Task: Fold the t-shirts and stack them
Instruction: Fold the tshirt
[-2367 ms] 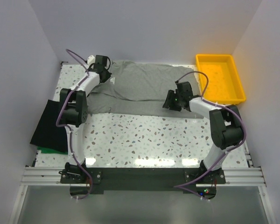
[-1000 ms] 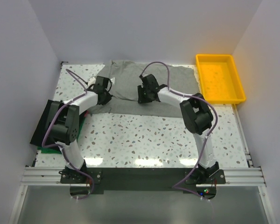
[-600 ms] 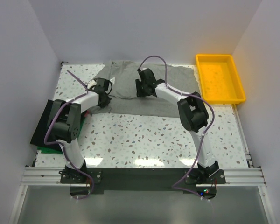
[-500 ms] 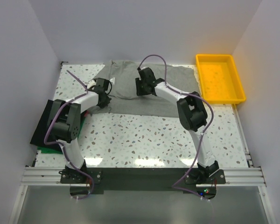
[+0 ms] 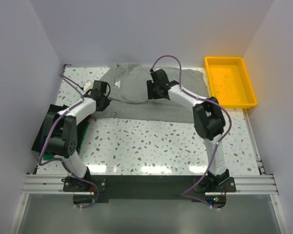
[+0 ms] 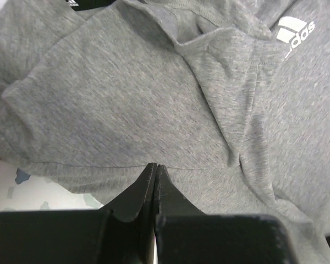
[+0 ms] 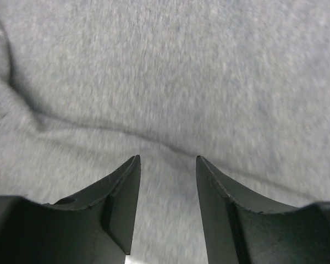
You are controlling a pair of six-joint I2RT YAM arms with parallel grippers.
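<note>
The heather-grey t-shirt point(image 5: 151, 105) lies spread at the far middle of the table, its white chest logo point(image 5: 118, 84) facing up. My left gripper point(image 5: 102, 99) is at the shirt's left edge. In the left wrist view its jaws point(image 6: 155, 166) are shut tight over the shirt's hem point(image 6: 99, 165), and no fabric shows between them. My right gripper point(image 5: 155, 90) hovers over the shirt's upper middle. It is open point(image 7: 166, 159) above a soft crease in the grey fabric point(image 7: 170, 77). A folded black t-shirt point(image 5: 48, 127) lies at the left edge on a green one point(image 5: 48, 157).
A yellow plastic tray point(image 5: 250, 92) stands at the far right of the table. White walls close in the left, far and right sides. The speckled tabletop point(image 5: 151, 146) shows in front of the shirt.
My right gripper swung from the shirt's right side to its upper middle and opened. My left gripper came back along the shirt's left edge. The shirt lies flatter.
</note>
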